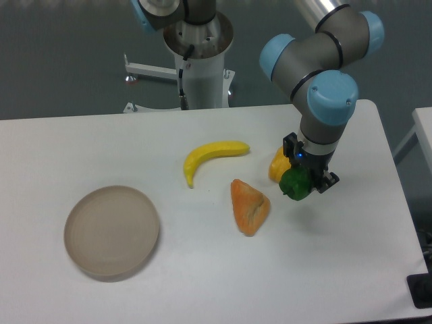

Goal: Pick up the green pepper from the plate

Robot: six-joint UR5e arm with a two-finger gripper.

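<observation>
- Got the green pepper (294, 184) clamped in my gripper (304, 181), fingers shut on it. It's over the right part of the surface (202, 283), well apart from the plate (111, 231) down at the left, which has nothing on it.
- Just beside the green one, on its upper-left side, is the yellow pepper (277, 166). They look like they might be touching, but honestly I can't tell from this angle.
- The orange wedge-shaped thing (250, 206) sits a bit to the left, and the banana (210, 156) is further up and left. Both are lying loose on the surface.
- Step-wise I'd say the pick-up itself is basically done: pepper's off the plate and in my grip. What's left is just keeping the squeeze steady so a glossy, lumpy thing like this doesn't slide out.
- The pepper is hanging clear of the surface. My wrist hides my fingertips and most of the pepper's top.
</observation>
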